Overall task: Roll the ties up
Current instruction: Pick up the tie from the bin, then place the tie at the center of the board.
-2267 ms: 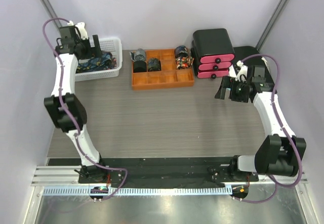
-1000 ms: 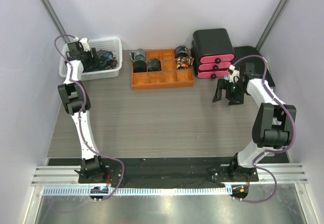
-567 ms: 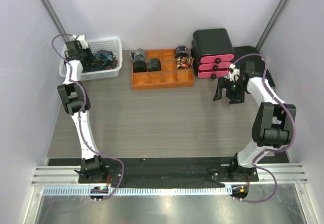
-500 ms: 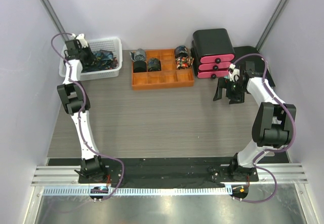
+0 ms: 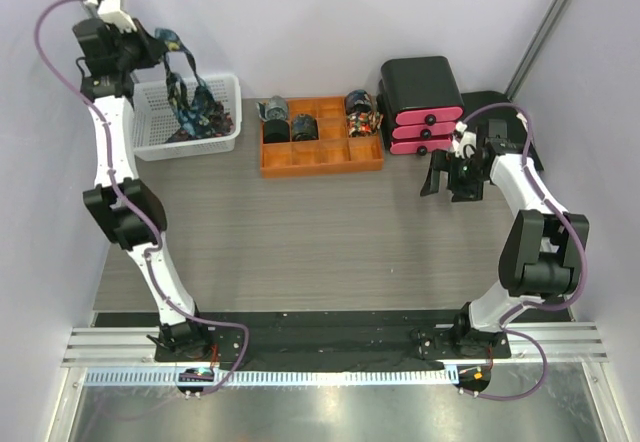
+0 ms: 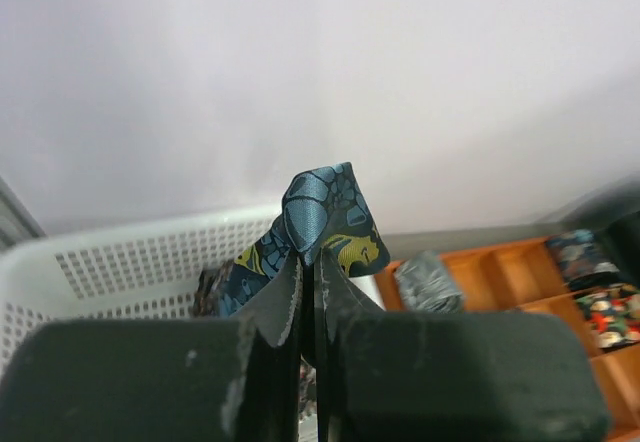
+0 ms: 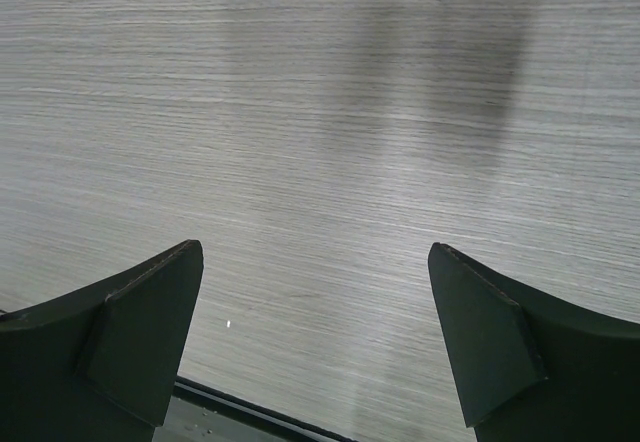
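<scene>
Left gripper (image 6: 308, 262): clamped on a tie (image 6: 325, 212) fold poking just past its tips; tails apparently hang into basket (image 5: 195, 146). Right gripper (image 7: 312, 252): spread wide above table (image 7: 300, 112).

bright, even light from overhead. soft shadows fall across the table (image 7: 300, 162) in the right wrist view; glare streaks the metal ledge (image 5: 330, 412).

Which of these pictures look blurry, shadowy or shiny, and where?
Top external view: sharp, evenly lit, sheen on the bottom metal strip. Left wrist view: the tie pinched in the left gripper is crisp, the orange tray behind soft. Right wrist view: soft shadows cross the table near the top; the open right gripper is dark.
</scene>
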Controlling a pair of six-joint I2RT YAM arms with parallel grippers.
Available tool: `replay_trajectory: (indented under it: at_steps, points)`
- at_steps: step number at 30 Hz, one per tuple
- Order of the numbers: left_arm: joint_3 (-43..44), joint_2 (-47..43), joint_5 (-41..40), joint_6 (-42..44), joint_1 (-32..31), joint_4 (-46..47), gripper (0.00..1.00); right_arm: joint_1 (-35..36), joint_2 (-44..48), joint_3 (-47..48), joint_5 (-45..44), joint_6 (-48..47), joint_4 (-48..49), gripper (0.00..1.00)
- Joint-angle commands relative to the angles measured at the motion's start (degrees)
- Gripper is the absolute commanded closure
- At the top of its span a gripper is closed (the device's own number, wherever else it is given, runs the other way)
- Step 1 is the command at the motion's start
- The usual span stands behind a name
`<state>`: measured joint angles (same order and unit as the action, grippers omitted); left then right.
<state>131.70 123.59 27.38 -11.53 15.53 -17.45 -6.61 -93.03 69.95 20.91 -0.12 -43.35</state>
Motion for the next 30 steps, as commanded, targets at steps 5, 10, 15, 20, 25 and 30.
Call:
replay_trajectory:
  at_steps: [5,10,15,20,25,30]
  points:
    - [-0.4,-16.0,5.7,-2.5,-1.4,-0.6,1.0,-0.2,6.7,1.9,5.3,0.0,0.6,0.0]
    - [0.0,-23.4,7.2,-2.6,-5.1,-3.7,1.0,-0.2,9.2,2.0,7.0,0.0,0.6,0.0]
    - [-5.2,-33.3,8.0,-0.7,-11.5,-8.8,1.0,-0.2,12.4,1.6,8.5,1.3,0.7,0.0]
    - [-18.6,-43.6,6.0,3.4,-21.1,-11.5,1.0,-0.2,14.6,1.2,9.8,1.1,0.5,0.0]
    - [-29.0,-49.0,9.9,0.8,-28.9,-11.9,1.0,-0.2,16.0,0.8,12.2,1.0,0.5,0.0]
    - [-29.0,-48.5,21.4,-12.9,-28.5,-6.4,1.0,-0.2,15.3,2.2,12.5,1.1,0.7,0.0]
